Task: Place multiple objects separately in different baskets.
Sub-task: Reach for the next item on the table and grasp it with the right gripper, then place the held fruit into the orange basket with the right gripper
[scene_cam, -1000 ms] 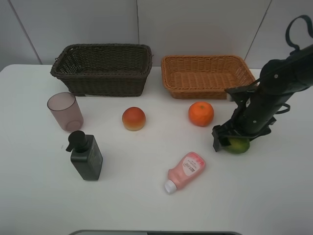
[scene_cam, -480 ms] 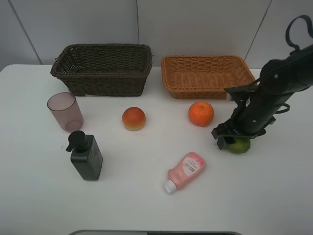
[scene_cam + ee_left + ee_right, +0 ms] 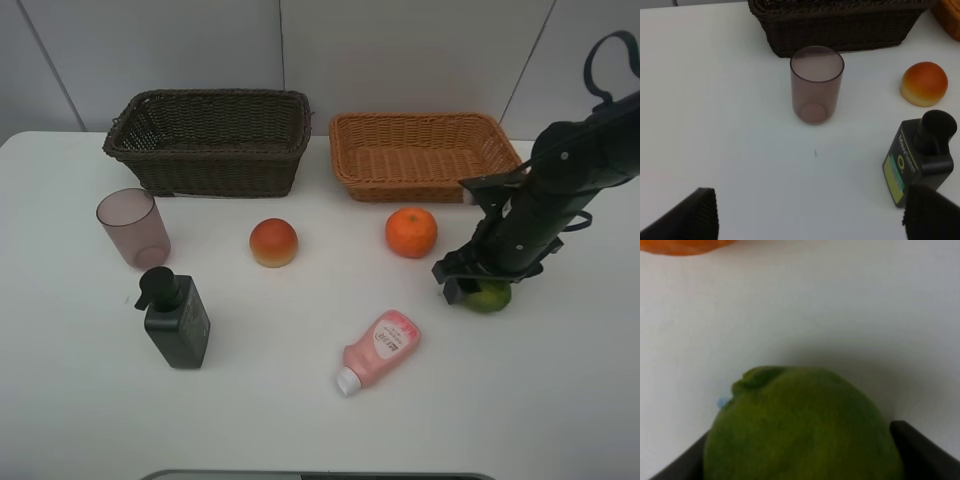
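Pinched the green fruit (image 3: 492, 298) between the jaws of the right gripper (image 3: 478, 293), down at the table (image 3: 300, 420), just right of the orange (image 3: 411, 231) and in front of the tan basket (image 3: 420, 186). Held the left gripper (image 3: 810, 215) over the table with jaws spread wide, near the cup (image 3: 816, 82) and bottle (image 3: 920, 160), with the dark basket (image 3: 840, 30) behind them.

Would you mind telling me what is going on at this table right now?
The right hand grips the green fruit, which rests on the white table. The left hand hangs open near the cup. The dark basket and the tan basket look empty; the orange, peach, pump bottle and tube sit untouched.
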